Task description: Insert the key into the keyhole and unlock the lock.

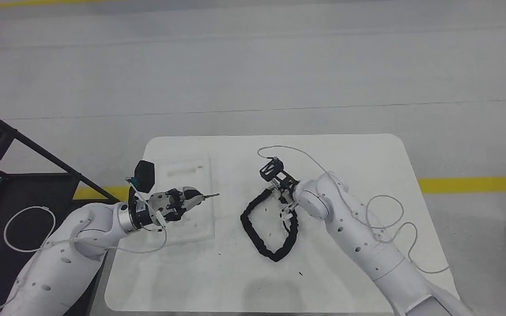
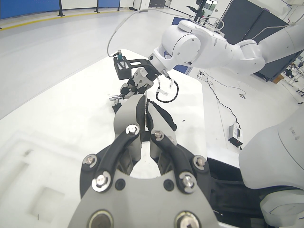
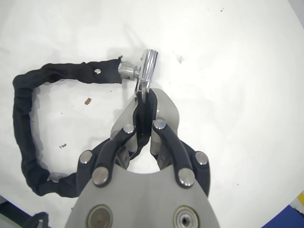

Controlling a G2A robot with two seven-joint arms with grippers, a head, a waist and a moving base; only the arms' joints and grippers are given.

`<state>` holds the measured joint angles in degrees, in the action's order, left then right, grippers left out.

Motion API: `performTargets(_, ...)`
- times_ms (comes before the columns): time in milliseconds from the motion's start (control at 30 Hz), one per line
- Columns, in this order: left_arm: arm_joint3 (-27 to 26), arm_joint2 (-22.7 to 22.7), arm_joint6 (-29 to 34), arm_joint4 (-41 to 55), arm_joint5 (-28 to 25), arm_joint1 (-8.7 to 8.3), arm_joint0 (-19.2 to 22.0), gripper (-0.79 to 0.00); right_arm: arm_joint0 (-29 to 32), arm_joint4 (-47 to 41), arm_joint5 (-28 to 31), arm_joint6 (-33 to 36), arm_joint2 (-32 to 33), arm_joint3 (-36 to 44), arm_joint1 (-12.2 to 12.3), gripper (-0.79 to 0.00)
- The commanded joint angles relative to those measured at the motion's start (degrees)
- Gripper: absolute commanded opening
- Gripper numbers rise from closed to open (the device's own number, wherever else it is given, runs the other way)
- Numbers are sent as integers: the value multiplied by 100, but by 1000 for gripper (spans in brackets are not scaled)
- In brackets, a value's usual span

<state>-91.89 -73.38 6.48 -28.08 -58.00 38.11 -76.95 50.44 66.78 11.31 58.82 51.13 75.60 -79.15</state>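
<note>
Top view: the left gripper (image 1: pixel 192 197) pinches the key (image 1: pixel 209 194), tip aimed at the chain lock (image 1: pixel 265 237) but well apart from it. We judge that a slight tilt would skid the thin blade off the keyhole.

Left wrist view: those jaws are pressed together on the flat metal key.

Right wrist view: the right gripper (image 3: pixel 144 96) clamps the lock by a thin black part just below its smooth chrome barrel (image 3: pixel 147 68) over the table (image 3: pixel 237 72). It could twist in that grip. The black fabric sleeve (image 3: pixel 23 119) lies limp.

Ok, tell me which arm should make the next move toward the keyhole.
Left. The left pincer is shut on the key, its tip pointing toward the lock. The right pincer is shut on the lock, so it likely just steadies it.
</note>
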Motion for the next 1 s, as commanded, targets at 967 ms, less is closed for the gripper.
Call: performTargets(967,0,0,0,0,0,0,0,-785,-254,-5216,4669,-1253,-156,-572,1100,-785)
